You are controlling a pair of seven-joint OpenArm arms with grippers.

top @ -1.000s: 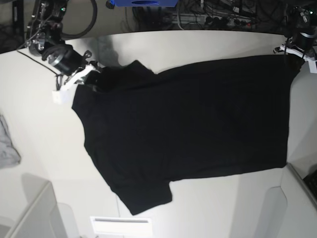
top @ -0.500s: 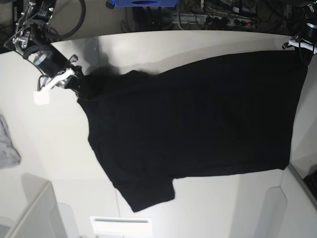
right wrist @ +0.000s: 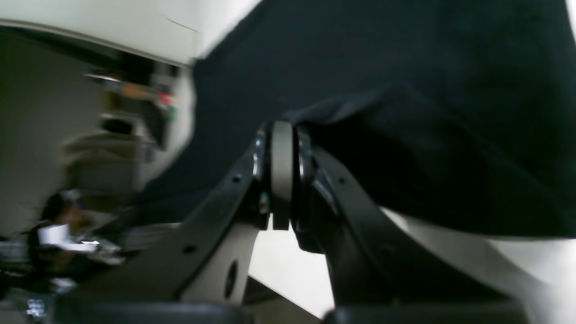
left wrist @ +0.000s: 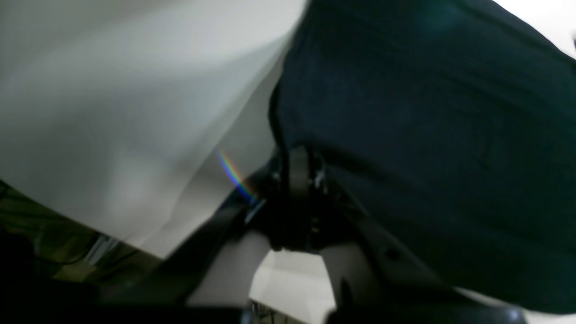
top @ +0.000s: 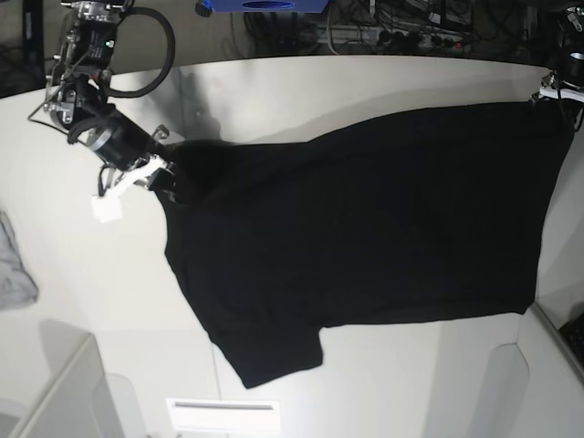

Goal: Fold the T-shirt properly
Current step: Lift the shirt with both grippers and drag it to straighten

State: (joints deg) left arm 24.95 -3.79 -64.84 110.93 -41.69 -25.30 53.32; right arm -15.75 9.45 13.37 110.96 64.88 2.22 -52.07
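Observation:
The black T-shirt point(top: 365, 228) lies spread flat across the table, hem to the right and one sleeve point(top: 274, 360) toward the front. No print shows. In the base view my right gripper point(top: 164, 178) is at the shirt's upper left corner, shut on the cloth near the shoulder. The right wrist view shows its fingertips point(right wrist: 281, 135) pinched together with black T-shirt point(right wrist: 405, 90) fabric bunched over them. My left gripper point(top: 552, 96) is at the far right top corner, shut on the hem. In the left wrist view its tips point(left wrist: 297, 157) clamp the T-shirt point(left wrist: 427, 135) edge.
A small grey cloth point(top: 14, 265) lies at the table's left edge. A white tag point(top: 103, 208) hangs beside my right gripper. White box walls stand at the front left point(top: 64, 392) and front right point(top: 547, 365). A white label point(top: 222, 415) lies at the front edge.
My right gripper swung left with the shoulder corner, then came back right and toward the front, shifting that corner. The left gripper moved slightly right with the hem.

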